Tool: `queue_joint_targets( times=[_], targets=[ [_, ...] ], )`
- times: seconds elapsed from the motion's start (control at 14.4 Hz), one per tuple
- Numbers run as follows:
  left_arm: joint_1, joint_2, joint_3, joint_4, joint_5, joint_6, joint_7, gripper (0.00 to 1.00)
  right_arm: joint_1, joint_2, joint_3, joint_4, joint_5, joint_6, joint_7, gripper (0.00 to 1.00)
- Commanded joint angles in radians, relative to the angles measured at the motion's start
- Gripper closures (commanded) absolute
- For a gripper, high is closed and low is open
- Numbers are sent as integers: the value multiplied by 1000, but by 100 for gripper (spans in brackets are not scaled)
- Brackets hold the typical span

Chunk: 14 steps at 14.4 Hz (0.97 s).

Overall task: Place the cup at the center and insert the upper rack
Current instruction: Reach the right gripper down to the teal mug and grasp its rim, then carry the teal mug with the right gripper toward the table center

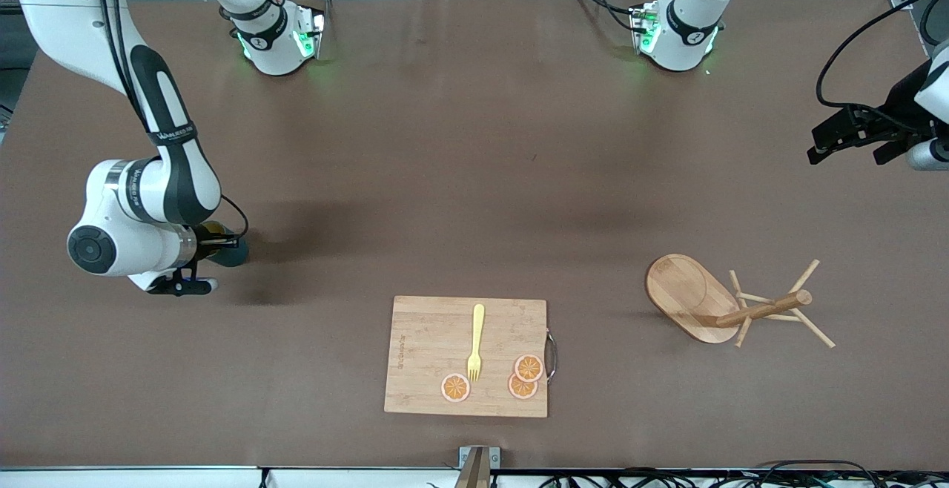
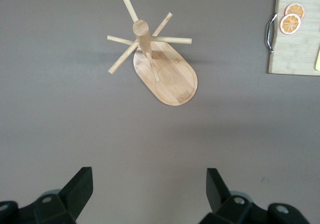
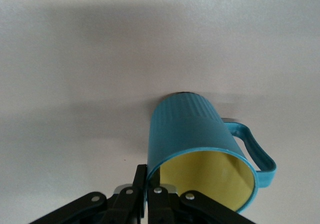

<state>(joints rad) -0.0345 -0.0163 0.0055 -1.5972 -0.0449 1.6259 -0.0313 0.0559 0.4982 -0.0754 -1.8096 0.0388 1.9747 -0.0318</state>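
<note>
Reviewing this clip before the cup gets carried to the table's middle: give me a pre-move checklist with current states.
1. Right gripper shut on the cup rim: ok.
2. Cup off the table: cannot tell.
3. Left gripper open, waiting above the table: ok.
4. Upper rack upright: ok.
5. Cutting board with fork nearer the front camera than the table's middle: ok.

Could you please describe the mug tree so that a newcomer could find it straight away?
On the brown table, look toward the left arm's end, beside the cutting board. The mug tree stands there on an oval bamboo base; its central post with thin slanted pegs sets it apart from the flat board.
</note>
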Motion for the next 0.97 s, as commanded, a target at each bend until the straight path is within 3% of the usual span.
queue_joint_targets(
  times=[0.0, 0.21, 0.42, 0.76, 0.9],
  targets=[
    [2, 2, -2, 8, -6, -8, 7, 0, 53, -27, 8, 30, 7, -42, 4, 100],
    [2, 2, -2, 9, -6, -8, 4, 0, 200, -30, 8, 172, 19, -164, 33, 100],
    [1, 2, -2, 11, -6, -8, 1, 0, 381, -4, 8, 254, 26, -169, 102, 100],
    [-4, 2, -2, 6, -6, -11, 8, 0, 677, 199, 8, 498, 59, -157, 441, 100],
    [-4, 2, -4, 6, -6, -21, 8, 0, 749, 241, 9, 524, 65, -91, 542, 100]
  ],
)
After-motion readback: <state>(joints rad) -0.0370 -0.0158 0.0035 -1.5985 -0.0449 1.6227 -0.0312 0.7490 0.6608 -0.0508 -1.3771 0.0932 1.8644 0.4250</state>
